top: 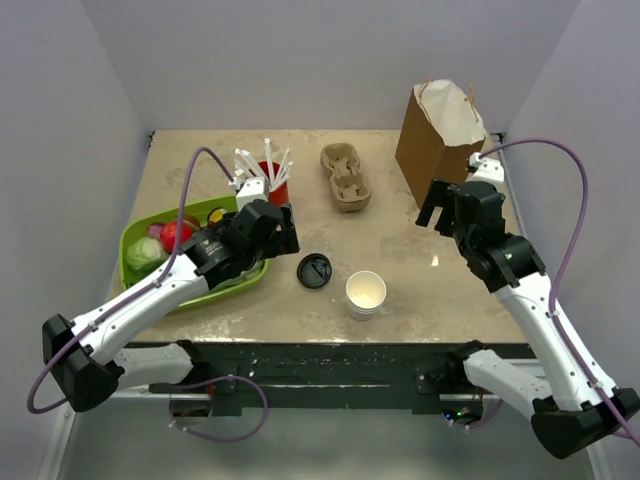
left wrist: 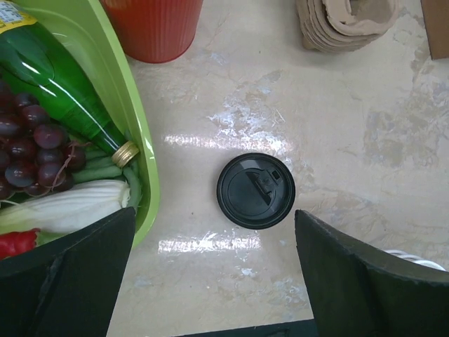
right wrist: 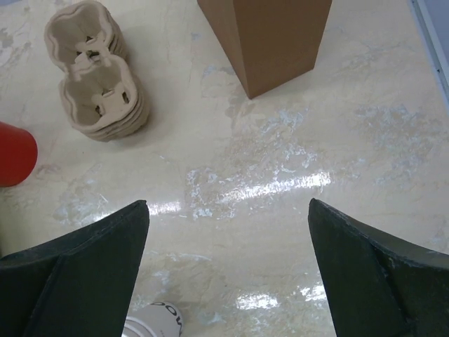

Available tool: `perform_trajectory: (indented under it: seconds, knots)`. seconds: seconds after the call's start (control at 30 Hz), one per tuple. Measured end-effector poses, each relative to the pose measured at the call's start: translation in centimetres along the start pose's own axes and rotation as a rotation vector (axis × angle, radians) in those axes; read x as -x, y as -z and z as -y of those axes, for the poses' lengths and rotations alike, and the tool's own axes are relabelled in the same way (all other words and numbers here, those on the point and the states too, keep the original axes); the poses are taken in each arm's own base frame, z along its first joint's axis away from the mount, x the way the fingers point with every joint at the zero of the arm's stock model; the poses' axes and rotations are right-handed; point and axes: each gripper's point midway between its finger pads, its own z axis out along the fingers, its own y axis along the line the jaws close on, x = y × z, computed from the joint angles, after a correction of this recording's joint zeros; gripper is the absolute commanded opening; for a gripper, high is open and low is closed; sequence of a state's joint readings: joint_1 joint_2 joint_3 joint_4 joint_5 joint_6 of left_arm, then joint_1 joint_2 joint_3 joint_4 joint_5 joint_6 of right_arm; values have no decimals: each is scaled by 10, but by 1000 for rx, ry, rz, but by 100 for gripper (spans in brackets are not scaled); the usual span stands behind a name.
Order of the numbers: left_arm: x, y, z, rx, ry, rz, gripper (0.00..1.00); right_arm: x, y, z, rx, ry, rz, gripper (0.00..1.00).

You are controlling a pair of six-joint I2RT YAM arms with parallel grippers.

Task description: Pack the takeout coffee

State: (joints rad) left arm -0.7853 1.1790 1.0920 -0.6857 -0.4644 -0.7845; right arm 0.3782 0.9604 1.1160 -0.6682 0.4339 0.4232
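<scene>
a: where's the coffee?

b: it's in two parts. the cup (top: pixel 365 293) stands upright and open-topped near the front edge of the worktop (top: pixel 420 265). the lid (top: pixel 313 270) lies flat just to the cup's left, not touching it.

a: and the left end effector?

b: the left end effector (left wrist: pixel 214 217) hangs above the lid with its fingers spread wide, gripping nothing. in its wrist view the lid sits between the two fingers at their tips, nearer the finger on the right of that view. a sliver of the cup's white rim peeks out past that same finger.

a: the right one?

b: the right end effector (right wrist: pixel 228 203) is spread wide too and empty. it hangs over bare worktop just in front of the bag (top: pixel 440 130), well apart from the cup. its wrist view shows only a bit of the cup at the bottom edge, beside the finger on the left.

a: what else is around?

b: a carrier (top: pixel 345 177) of brown pulp lies towards the back, between the red holder (top: pixel 274 186) with white sticks and the bag. the bag stands upright with its mouth open. a green tray (top: pixel 127 240) sits at the left edge with a green bottle (left wrist: pixel 59 88), grapes (left wrist: pixel 31 144) and greens in it. the left arm reaches across it.
</scene>
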Motion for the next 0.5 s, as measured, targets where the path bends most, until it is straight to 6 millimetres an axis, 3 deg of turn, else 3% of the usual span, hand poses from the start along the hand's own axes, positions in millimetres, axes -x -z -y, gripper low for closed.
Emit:
perform_trajectory:
  seconds: [0.23,0.5]
  knots:
    - [0,7,-6,9,-4,1,100,-12,1,-2,27,57,-55,98]
    - [-10,10,-16,37,-42,-42,100,-50,20,-46,320,103,-245,96]
